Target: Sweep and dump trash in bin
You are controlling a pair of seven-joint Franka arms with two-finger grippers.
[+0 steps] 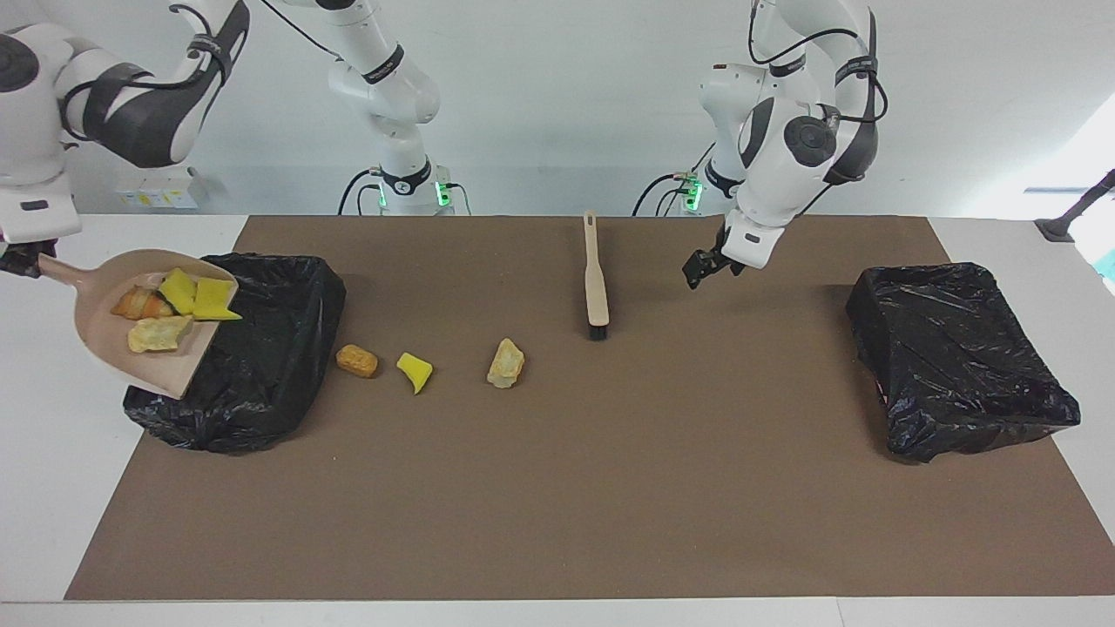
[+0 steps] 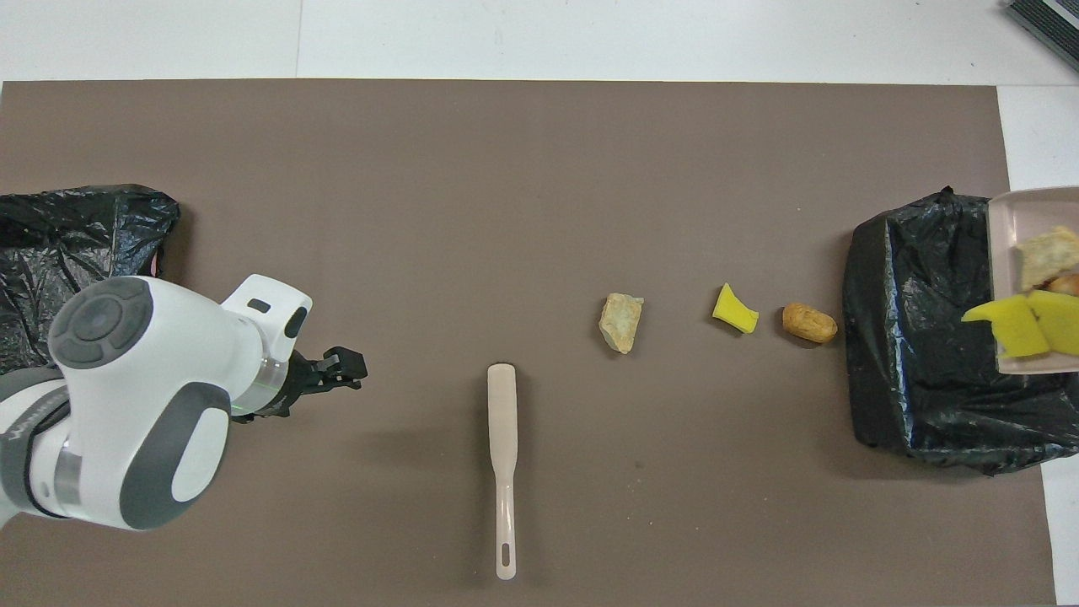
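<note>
- Dustpan (image 1: 144,326): beige, raised and tilted over the black-lined bin (image 1: 261,366) at the right arm's end of the brown mat (image 1: 557,488); its lip points down toward the bin's opening.
- Right gripper (image 1: 17,259): closed on the dustpan's handle at the very edge of the facing view; the fingertips themselves are barely visible.
- Trash, loaded: four scraps (image 1: 170,305) in the pan, two yellow wedges, an orange-brown chunk and a pale tan bit, bunched near the pan's upper side, none yet in the bin.
- Trash, loose: an orange-brown chunk (image 1: 357,360), a yellow wedge (image 1: 415,371) and a tan bit (image 1: 506,363) in a row on the mat, beside the same bin.
- Brush (image 1: 596,279): lying free on the mat toward the edge nearest the robots, bristles pointing away from them.
- Left gripper (image 1: 707,266): open, empty, hanging over bare mat between the brush and the second bin (image 1: 958,357) at the left arm's end; this arm is moving away from the brush.
- Step in hand, as judged: dumping the pan.
- Handling note: tip steeper while keeping the lip inside the bin's rim, since the scraps look light and could bounce off the liner; the three loose pieces need another sweep.
</note>
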